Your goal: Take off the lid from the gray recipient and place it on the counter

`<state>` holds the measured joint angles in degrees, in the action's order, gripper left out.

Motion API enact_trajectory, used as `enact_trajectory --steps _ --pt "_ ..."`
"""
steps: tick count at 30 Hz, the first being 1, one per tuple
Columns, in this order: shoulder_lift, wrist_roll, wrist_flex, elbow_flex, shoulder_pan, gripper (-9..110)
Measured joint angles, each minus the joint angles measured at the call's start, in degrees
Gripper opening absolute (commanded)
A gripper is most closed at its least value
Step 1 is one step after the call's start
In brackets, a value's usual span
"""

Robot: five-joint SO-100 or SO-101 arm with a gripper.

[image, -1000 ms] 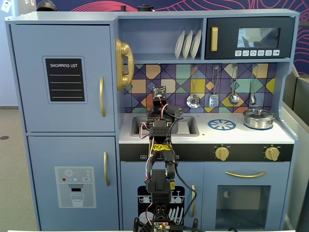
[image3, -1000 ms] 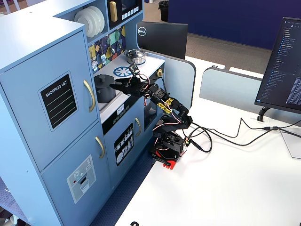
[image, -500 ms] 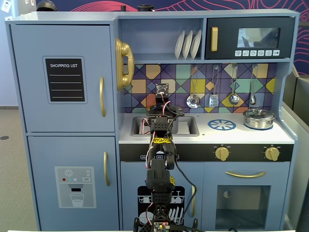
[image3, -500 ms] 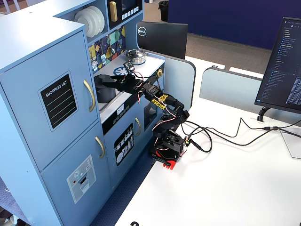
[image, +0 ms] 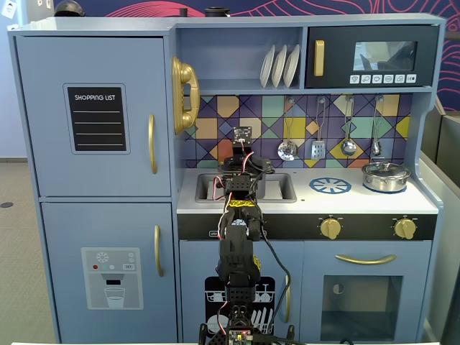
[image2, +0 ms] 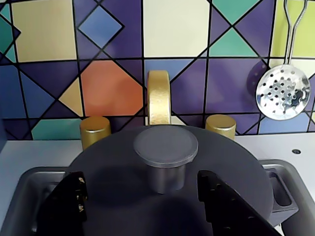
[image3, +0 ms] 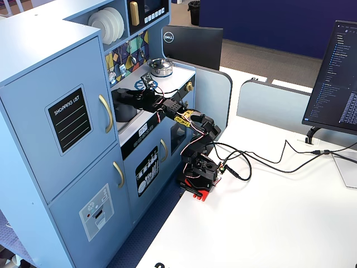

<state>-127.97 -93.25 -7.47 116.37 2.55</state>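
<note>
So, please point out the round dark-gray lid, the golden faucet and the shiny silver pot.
Round dark-gray lid (image2: pixel 166 145): wrist view, top of its knob.
Golden faucet (image2: pixel 159 101): wrist view, upright spout.
Shiny silver pot (image: pixel 385 176): a fixed view, its side wall.

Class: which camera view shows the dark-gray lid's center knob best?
The wrist view: the knob stands large and sharp at the middle of the lid, between the open gripper's fingers. In one fixed view the arm hides the lid; in the other, only the lid's edge shows, too small for the knob.

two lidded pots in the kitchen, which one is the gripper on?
The gray recipient in the sink; the open gripper straddles the knob of its lid. The shiny silver pot sits far off at the counter's right end.
</note>
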Motion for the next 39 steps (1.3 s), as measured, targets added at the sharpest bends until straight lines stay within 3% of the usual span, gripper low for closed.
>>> enact_trajectory --steps 14,23,39 --pt "8.7 0.4 3.2 -5.7 1.5 17" --pt "9.9 0.9 3.5 -6.3 0.4 0" --pt "9.9 0.9 8.5 -6.6 -1.6 0"
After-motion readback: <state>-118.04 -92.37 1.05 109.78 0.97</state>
